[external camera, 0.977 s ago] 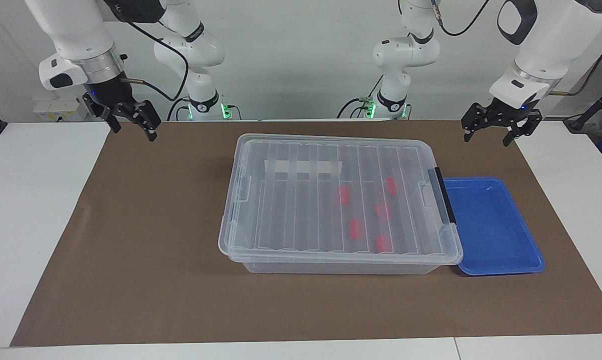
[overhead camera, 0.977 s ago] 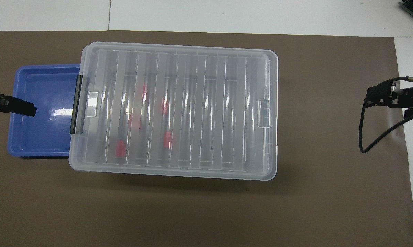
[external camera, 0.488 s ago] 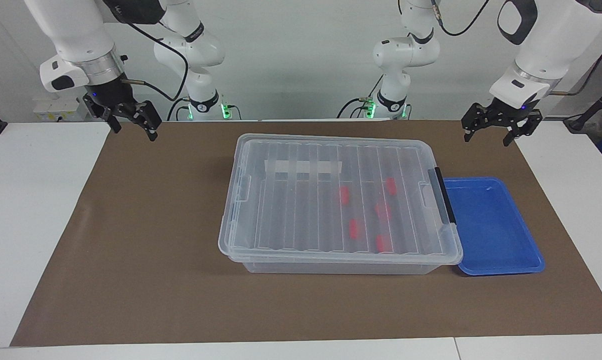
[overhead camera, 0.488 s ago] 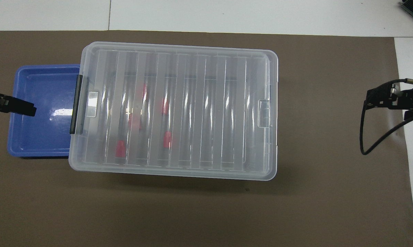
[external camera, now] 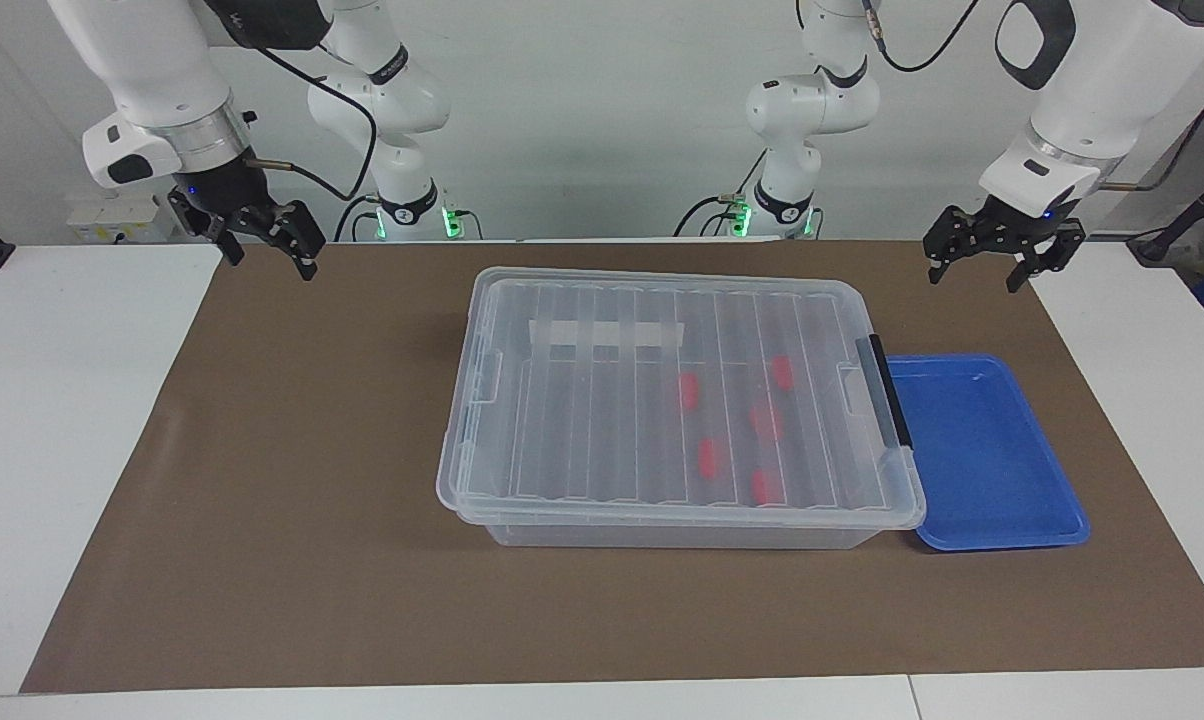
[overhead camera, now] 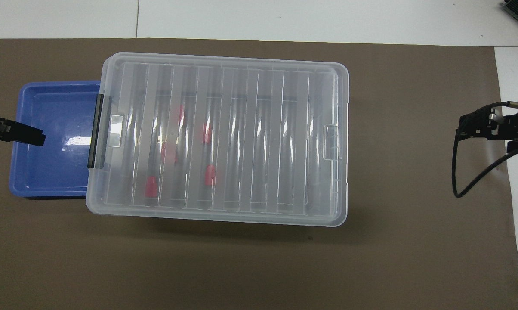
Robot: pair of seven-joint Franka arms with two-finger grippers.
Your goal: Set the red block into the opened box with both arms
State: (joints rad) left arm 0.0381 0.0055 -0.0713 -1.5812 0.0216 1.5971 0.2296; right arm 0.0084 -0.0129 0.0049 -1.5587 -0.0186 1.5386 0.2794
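Box [external camera: 662,400] sits mid-mat on the tabletop [external camera: 82,420], lid [overhead camera: 224,137] on flat, black latch [external camera: 890,390] at the end toward the left arm. White tape strip [external camera: 607,334] shows through the lid on the side nearer the robots.

Five red blocks [external camera: 689,392] already lie inside the box, seen through the ribbed lid, all in the half toward the left arm's end. Which one is the task's block cannot be told; they look alike. No red block anywhere outside the box.

Blue tray [external camera: 982,450] just beside the latch end, its rim touching or tucked under the box edge. Nothing in it.

Left claw [external camera: 997,258] hangs over the mat's edge near the left arm's end, jaws wide, holding nothing. In the overhead view its tip pokes in above the tray. Right claw [external camera: 262,240] hangs above the mat corner at the right arm's end, well apart from the box, jaws wide, holding nothing.

Judgement on progress: blocks are in, lid is on, both arms stand clear and high. Reads either as the finish, with nothing left to place, or as a start where the lid must come off first. With no loose block in sight, the finish reading looks likelier.
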